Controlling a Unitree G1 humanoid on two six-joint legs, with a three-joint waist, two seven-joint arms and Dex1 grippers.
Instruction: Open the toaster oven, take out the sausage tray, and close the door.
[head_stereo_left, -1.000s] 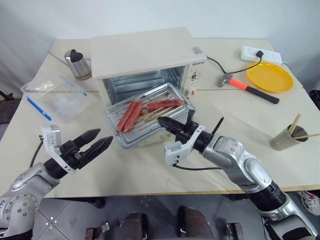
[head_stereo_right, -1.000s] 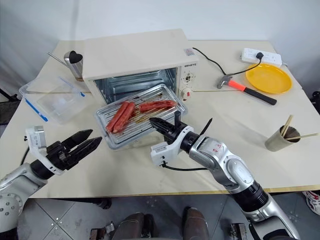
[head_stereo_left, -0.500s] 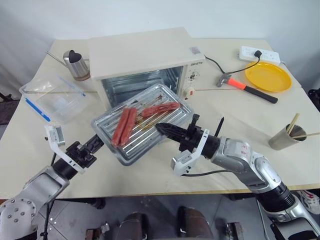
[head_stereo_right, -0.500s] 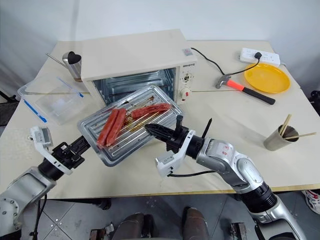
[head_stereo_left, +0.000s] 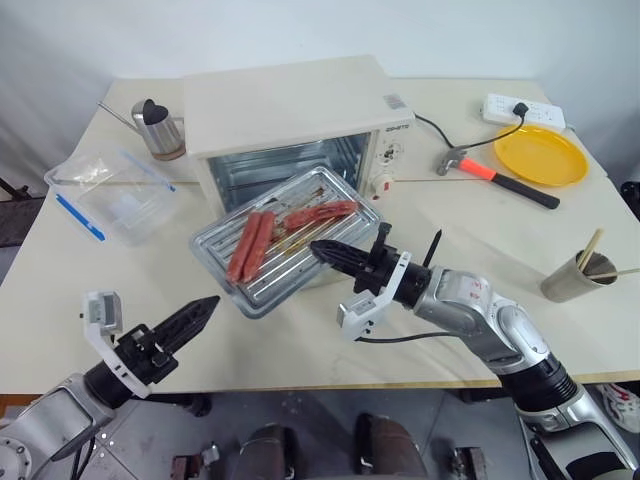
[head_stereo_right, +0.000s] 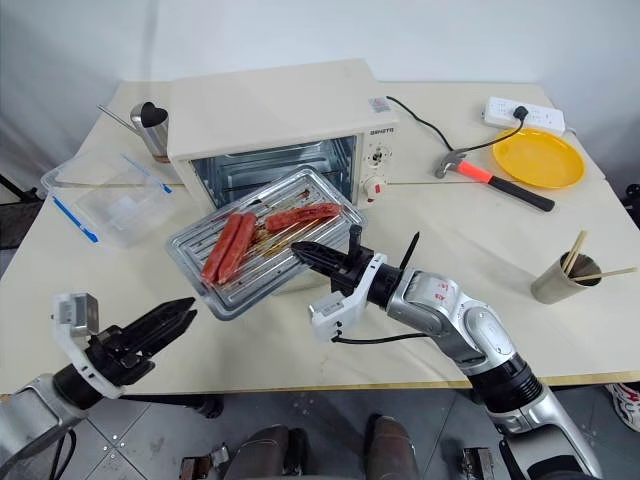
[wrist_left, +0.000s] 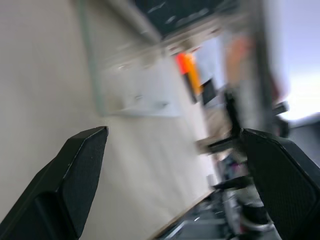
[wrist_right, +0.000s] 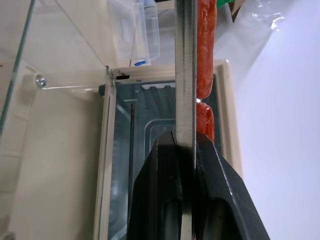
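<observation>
The right claw (head_stereo_left: 322, 247) pinches the sausage tray (head_stereo_left: 288, 241) by its near rim, held above the bench (head_stereo_left: 480, 240) before the toaster oven (head_stereo_left: 300, 120), over the lowered door; the left claw (head_stereo_left: 198, 312) is spread, its wrist view blurred

We see the left wrist view smeared: past the tabletop (wrist_left: 45, 75) only streaks of orange and dark shapes that we cannot name. The tray (wrist_right: 186, 75) appears edge-on in the right wrist view, its bottom hidden. The door lies under the tray (head_stereo_left: 285, 255), its glass in sight in the right wrist view. Knob markings on the oven (head_stereo_left: 290, 105) are too small to read.
</observation>
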